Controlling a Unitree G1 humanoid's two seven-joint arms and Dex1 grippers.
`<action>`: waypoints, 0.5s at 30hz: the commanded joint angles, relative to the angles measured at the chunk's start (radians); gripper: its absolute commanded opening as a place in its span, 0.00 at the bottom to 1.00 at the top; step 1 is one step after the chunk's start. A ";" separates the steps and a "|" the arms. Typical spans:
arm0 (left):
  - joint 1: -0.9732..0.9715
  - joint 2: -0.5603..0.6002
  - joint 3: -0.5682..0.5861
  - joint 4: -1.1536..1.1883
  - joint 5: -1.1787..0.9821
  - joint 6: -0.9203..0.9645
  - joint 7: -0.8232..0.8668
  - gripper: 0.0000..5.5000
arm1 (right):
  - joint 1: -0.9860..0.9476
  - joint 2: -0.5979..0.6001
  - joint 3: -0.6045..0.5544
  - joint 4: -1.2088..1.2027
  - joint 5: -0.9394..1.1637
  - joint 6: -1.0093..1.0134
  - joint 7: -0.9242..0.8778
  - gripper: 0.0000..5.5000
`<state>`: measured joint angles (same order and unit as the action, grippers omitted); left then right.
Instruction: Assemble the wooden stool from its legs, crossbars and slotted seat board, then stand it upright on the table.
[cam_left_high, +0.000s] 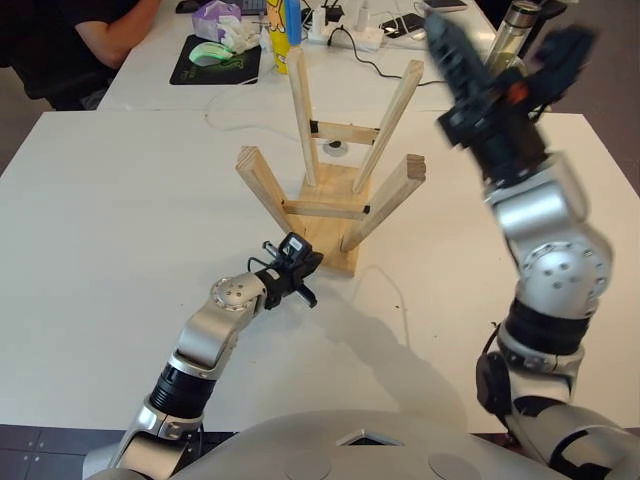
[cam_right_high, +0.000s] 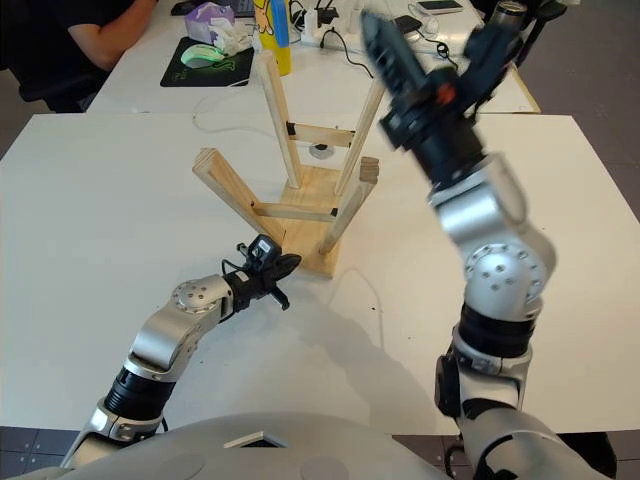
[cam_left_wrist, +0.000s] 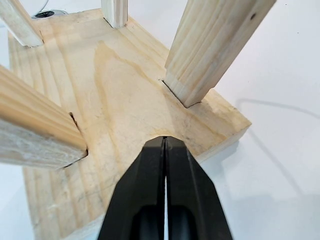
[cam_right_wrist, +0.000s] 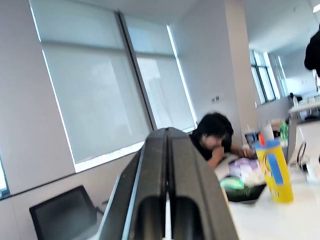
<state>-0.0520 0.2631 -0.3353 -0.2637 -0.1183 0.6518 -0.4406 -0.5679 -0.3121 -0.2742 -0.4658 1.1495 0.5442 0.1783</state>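
White counter (cam_left_high: 120, 220); a second desk behind it at 12 o'clock carries a yellow bottle (cam_left_high: 287, 35).

Wooden stool (cam_left_high: 352, 190) sits upside down near the middle of the counter, a little toward 12 o'clock. Seat board (cam_left_wrist: 125, 90) lies flat on the counter. Four legs (cam_left_high: 303, 110) point up and splay outward, seated in the board's slots. Crossbars (cam_left_high: 345, 131) join the far pair and the near pair of legs.

Left claw (cam_left_wrist: 165, 142): clenched, fingers pressed together, grasping nothing. It is low at the stool's 7 o'clock, with its tip over the near edge of the seat board between the two near legs. It is possibly touching the wood, but contact is not clear.

Right claw (cam_right_wrist: 167, 134): clenched, nothing in it. It is raised high off the counter at the stool's 2 o'clock, well apart from the stool and pointing up and away.
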 joint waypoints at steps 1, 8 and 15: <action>0.056 0.046 -0.001 0.076 0.022 0.068 0.006 0.00 | -0.105 -0.016 -0.060 -0.018 0.164 -0.004 -0.068 0.00; 0.017 0.046 -0.007 0.079 0.015 0.076 -0.011 0.00 | 0.503 0.062 0.409 0.030 -0.189 0.072 -0.121 0.00; 0.024 0.055 -0.008 0.078 0.009 0.080 -0.013 0.00 | 0.222 0.069 0.209 0.034 -0.291 -0.138 -0.078 0.00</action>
<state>-0.0715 0.2880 -0.3305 -0.2422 -0.1273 0.6688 -0.4554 -0.2996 -0.2380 -0.0105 -0.4755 0.8809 0.4204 0.1009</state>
